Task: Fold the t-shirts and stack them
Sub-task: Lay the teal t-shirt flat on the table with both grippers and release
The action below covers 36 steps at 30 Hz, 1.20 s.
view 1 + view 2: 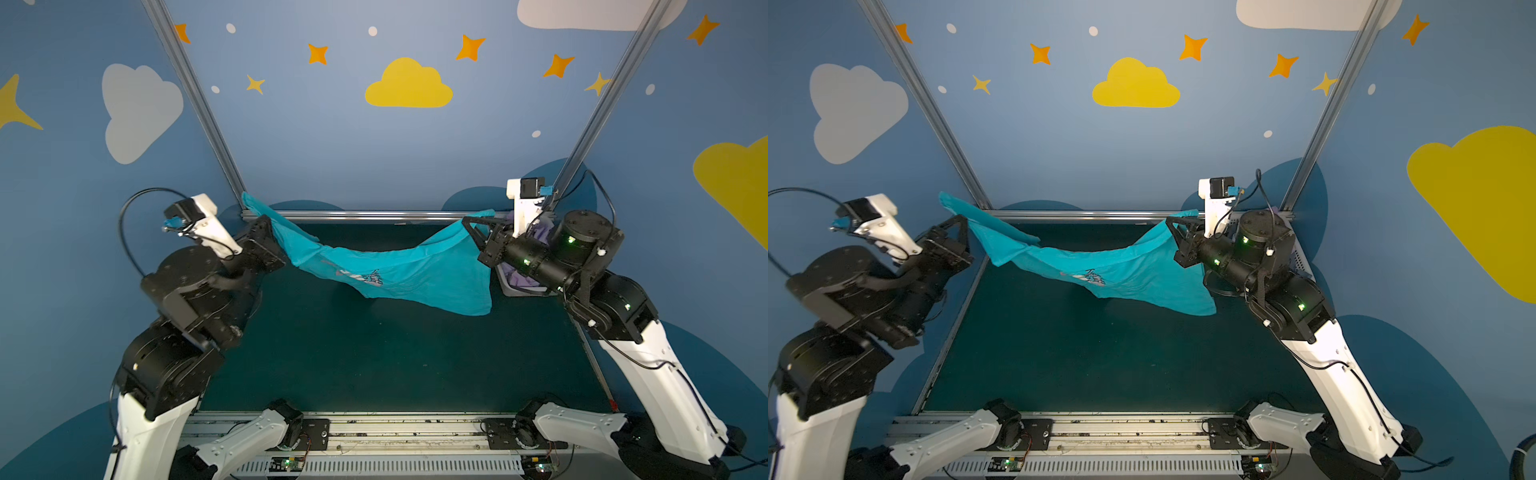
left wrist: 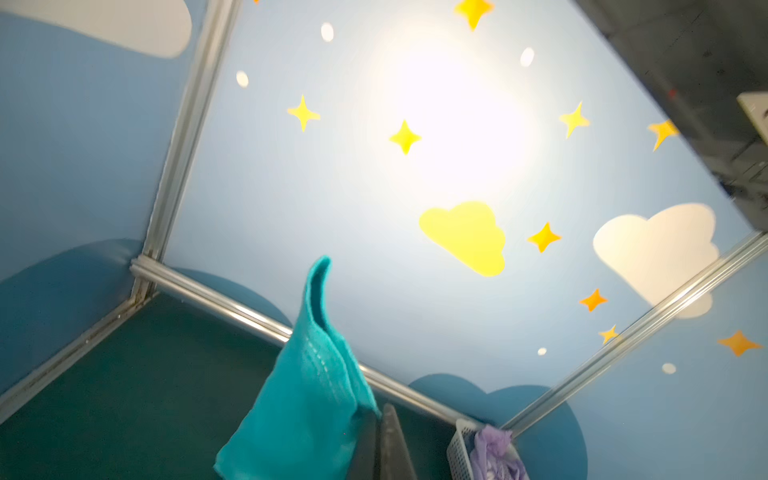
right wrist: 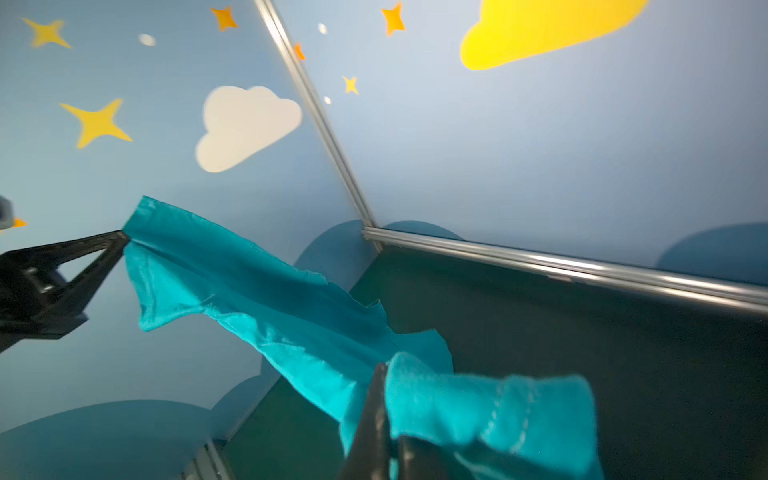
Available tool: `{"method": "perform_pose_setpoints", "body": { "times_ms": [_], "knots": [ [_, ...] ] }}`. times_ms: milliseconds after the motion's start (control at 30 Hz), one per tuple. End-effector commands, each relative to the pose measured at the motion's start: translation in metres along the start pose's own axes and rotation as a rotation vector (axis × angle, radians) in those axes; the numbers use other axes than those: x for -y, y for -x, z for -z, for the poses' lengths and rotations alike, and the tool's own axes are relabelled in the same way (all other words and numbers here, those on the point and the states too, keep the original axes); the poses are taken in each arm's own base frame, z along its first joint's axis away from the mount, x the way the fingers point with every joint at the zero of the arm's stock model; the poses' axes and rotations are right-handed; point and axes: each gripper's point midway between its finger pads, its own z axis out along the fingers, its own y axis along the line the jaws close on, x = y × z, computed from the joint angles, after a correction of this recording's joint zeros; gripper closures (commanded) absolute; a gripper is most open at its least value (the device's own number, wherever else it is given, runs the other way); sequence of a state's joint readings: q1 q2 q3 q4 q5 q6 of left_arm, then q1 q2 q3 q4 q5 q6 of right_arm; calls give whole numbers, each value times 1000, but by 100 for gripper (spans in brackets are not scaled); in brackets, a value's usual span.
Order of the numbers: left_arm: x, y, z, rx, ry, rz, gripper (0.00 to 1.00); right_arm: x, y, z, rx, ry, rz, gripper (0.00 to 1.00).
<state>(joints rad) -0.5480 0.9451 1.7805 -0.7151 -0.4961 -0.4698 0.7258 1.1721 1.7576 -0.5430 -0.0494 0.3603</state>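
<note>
The teal t-shirt [image 1: 415,266] hangs over the bench [image 1: 374,357]. At ten o'clock the left fingers [image 2: 397,444] pinch it, at two the right fingers [image 3: 370,424]

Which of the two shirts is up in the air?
The teal t-shirt, stretched between the left gripper and right gripper above the table; the lavender t-shirt lies crumpled in the white basket.

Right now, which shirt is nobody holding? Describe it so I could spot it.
At the far right corner of the green table, a white basket stands. The crumpled lavender shirt lies inside it, unlike the teal shirt hanging stretched above the table.
</note>
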Motion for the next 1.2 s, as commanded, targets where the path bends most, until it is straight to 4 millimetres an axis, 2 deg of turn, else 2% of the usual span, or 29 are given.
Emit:
{"method": "perform_pose_setpoints", "body": {
  "times_ms": [0,100,200,267,333,467,533,633,767,867,933,1033,1133,1167],
  "knots": [
    [7,30,11,95,-28,-14,96,-34,22,14,40,122,35,100],
    [13,51,23,136,-57,-5,96,-46,28,20,62,161,30,100],
    [23,63,24,156,-80,-18,96,-41,32,27,94,128,27,100],
    [29,67,18,165,-80,-36,96,-25,30,26,107,40,19,100],
    [34,67,5,175,-61,-65,96,1,24,25,112,-97,11,100],
    [44,45,-43,160,15,-171,96,42,8,14,111,-282,43,100],
    [46,23,-79,131,68,-253,96,60,-5,3,84,-345,51,100],
    [31,-27,-143,19,147,-305,96,98,-34,-23,0,-436,43,100],
    [-24,-95,-218,-138,221,-215,96,168,-85,-55,-123,-559,-41,100],
    [-72,-146,-267,-215,277,-151,96,225,-130,-79,-202,-629,-99,100],
    [-99,-188,-299,-303,305,-127,96,264,-165,-99,-277,-674,-126,100],
    [-133,-250,-337,-421,348,-115,96,313,-212,-130,-383,-681,-208,100],
    [-157,-303,-367,-532,388,-92,96,356,-243,-156,-453,-706,-287,100],
    [-161,-315,-375,-561,394,-91,96,366,-249,-163,-468,-705,-305,100]
  ]
}}
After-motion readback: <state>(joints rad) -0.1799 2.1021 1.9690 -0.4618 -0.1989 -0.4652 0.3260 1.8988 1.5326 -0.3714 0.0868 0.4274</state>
